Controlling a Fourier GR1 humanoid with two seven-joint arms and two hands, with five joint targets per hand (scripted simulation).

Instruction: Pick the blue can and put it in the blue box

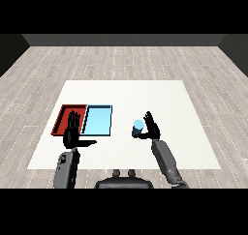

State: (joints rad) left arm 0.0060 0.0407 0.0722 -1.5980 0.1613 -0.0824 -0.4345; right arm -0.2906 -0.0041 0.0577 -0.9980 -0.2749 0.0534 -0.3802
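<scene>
Table [169,98]: flat white rectangular top over a grey plank floor [121,60]. Small light blue cylindrical can [138,128] stands upright on the white surface, to the right of both trays and apart from them. Shallow light blue rectangular tray [98,120] lies just right of the shallow red rectangular tray [63,117]; the two touch along one side. Right hand [151,126], black, sits immediately right of the can with fingers pointing up and only slightly bent; contact with the can cannot be told, and the fingers are not wrapped round it. Left hand [73,133], black, is spread flat, fingers straight up and thumb out to the right, overlapping the near right corner of the red tray. It holds nothing.
</scene>
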